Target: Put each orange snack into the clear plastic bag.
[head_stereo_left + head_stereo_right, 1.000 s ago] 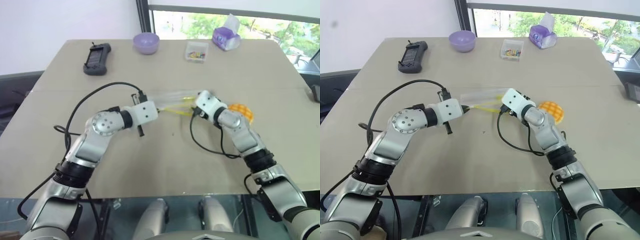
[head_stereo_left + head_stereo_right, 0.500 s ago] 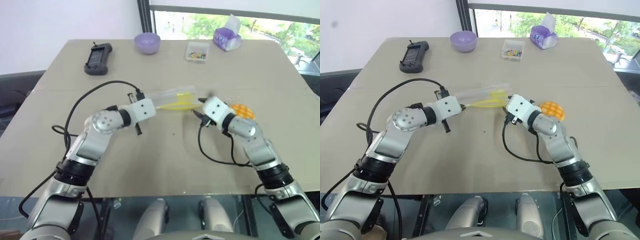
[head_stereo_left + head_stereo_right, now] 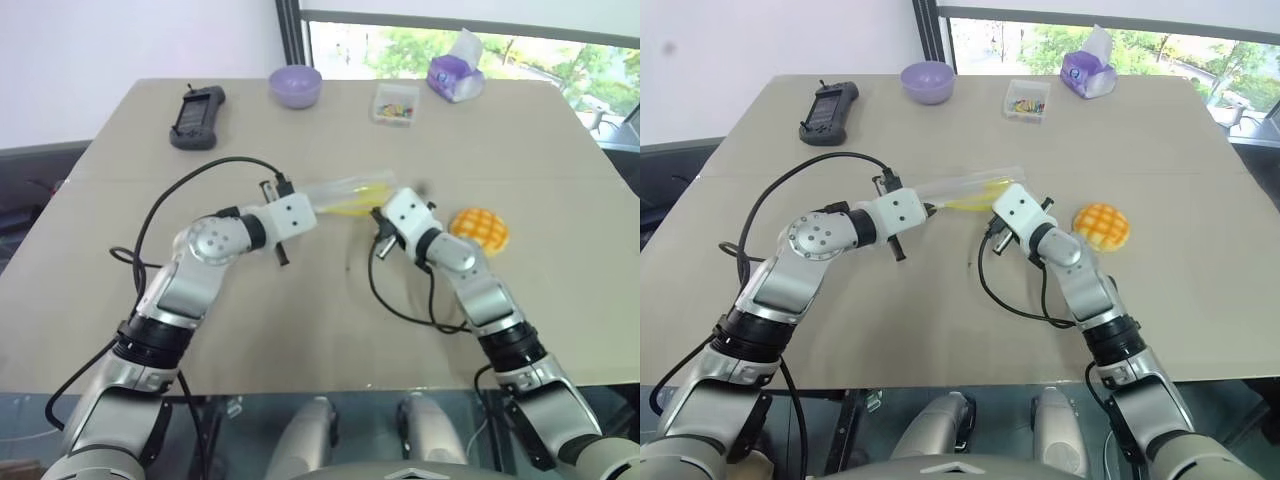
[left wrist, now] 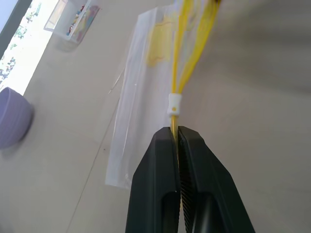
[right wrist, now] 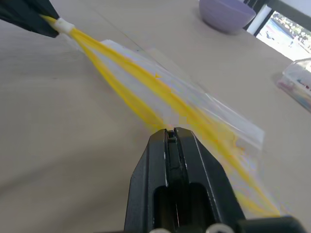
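Note:
The clear plastic bag (image 3: pixel 345 194) hangs just above the table's middle, stretched between my two grippers. My left gripper (image 4: pixel 176 131) is shut on one end of its yellow seal strip (image 4: pixel 187 53), next to the white slider. Facing it from the other side, my right gripper (image 5: pixel 171 131) is shut on a yellow edge of the bag's mouth (image 5: pixel 121 87). The orange snack (image 3: pixel 479 228), a round bun with a criss-cross top, lies on the table beside my right forearm, apart from both grippers.
Along the far edge stand a black handset (image 3: pixel 195 117), a purple bowl (image 3: pixel 295 85), a small clear box with colourful contents (image 3: pixel 393 102) and a purple tissue pack (image 3: pixel 453 75). Black cables loop beside both arms.
My right gripper has closed from open to shut on the bag's yellow edge and rolled, ending slightly nearer the left gripper. The left gripper kept its grip and place.

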Controlling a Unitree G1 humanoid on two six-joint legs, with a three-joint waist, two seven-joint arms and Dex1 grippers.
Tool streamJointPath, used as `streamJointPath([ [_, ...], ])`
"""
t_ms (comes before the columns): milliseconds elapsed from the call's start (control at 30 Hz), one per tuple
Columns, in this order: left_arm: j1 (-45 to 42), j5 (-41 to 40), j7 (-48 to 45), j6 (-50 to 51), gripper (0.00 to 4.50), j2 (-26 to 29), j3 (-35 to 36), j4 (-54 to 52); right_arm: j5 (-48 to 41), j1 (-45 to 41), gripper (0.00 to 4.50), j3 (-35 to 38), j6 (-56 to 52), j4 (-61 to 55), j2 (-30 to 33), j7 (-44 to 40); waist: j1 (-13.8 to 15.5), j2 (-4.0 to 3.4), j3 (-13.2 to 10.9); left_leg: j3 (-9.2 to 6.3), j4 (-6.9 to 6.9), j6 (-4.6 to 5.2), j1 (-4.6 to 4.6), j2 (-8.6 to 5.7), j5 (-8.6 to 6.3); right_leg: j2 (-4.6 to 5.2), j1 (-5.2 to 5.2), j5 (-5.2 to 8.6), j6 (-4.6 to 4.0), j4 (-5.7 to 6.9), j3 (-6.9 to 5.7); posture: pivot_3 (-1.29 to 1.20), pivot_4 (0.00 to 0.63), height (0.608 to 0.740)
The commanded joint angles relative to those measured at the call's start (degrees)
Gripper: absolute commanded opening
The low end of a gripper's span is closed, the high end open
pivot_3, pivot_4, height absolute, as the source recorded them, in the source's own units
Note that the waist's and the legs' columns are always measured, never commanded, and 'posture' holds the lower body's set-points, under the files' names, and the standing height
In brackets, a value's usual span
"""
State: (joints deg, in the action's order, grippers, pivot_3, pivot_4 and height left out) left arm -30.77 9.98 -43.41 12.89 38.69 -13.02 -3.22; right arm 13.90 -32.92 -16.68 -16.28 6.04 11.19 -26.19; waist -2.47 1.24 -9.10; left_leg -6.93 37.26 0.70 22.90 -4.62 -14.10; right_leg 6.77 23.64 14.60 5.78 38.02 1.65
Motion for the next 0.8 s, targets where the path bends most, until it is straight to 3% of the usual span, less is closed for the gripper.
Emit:
streamJointPath([
  [33,0.2,0.1,-0.2,-1.6,0.00,0.3,0.9,-3.1,-0.5,-2.0,0.06,1.0,0.1,0.8,-1.8,2.4,0.0,0.00,0.0,0.00,0.00,0.00,0.00,0.00,0.00,0.00,0.00,0.00,0.00,0.00,0.00,0.00,0.150,0.740],
  [400,0.8,0.0,-1.4,-5.5,0.00,-0.8,-0.3,-4.1,-9.2,-3.6,0.06,7.3,-8.3,5.0,-9.4,4.8,-0.1,-0.02,0.0,-0.01,-0.01,0.00,-0.01,0.01,0.00,-0.01,0.00,0.00,0.00,0.01,0.00,0.00,0.150,0.740],
  [433,0.7,0.0,-1.4,-5.4,0.00,-1.0,-0.3,-4.1,-8.1,-3.9,0.06,6.7,-6.6,5.9,-9.4,5.9,-0.1,-0.02,0.0,-0.01,-0.01,0.00,-0.01,0.01,0.00,-0.01,0.01,0.00,0.00,0.02,0.00,0.00,0.150,0.740],
  [600,-0.3,-0.5,-1.5,-4.1,0.00,-2.0,0.3,-3.2,15.6,-8.8,0.06,-10.4,13.4,15.3,0.8,16.7,-0.1,-0.03,0.0,0.02,0.01,0.00,-0.01,-0.06,0.00,0.03,0.07,0.00,0.00,0.02,0.02,0.00,0.150,0.740],
  [733,-0.6,-0.5,-1.5,-3.1,0.00,-2.3,0.6,-3.0,20.3,-11.2,0.06,-14.1,17.7,19.8,3.7,17.5,-0.2,-0.02,0.0,0.01,0.00,-0.01,-0.01,-0.03,0.00,0.01,0.03,0.00,0.00,0.01,0.00,0.00,0.150,0.740],
  [767,-0.6,-0.6,-1.4,-2.8,0.00,-2.3,0.7,-3.0,21.0,-11.5,0.62,-14.4,18.2,20.2,4.1,17.1,-0.3,-0.02,0.0,0.02,-0.01,-0.01,-0.01,-0.02,0.00,0.01,0.03,0.00,0.00,0.01,0.01,0.00,0.150,0.740],
  [800,-0.7,-0.5,-1.4,-2.6,0.00,-2.3,0.7,-3.0,21.5,-11.7,0.85,-14.6,18.7,20.7,4.3,16.9,-0.4,-0.02,0.0,0.02,-0.01,-0.01,-0.01,-0.02,0.00,0.01,0.03,0.00,0.00,0.01,0.01,0.00,0.150,0.740],
])
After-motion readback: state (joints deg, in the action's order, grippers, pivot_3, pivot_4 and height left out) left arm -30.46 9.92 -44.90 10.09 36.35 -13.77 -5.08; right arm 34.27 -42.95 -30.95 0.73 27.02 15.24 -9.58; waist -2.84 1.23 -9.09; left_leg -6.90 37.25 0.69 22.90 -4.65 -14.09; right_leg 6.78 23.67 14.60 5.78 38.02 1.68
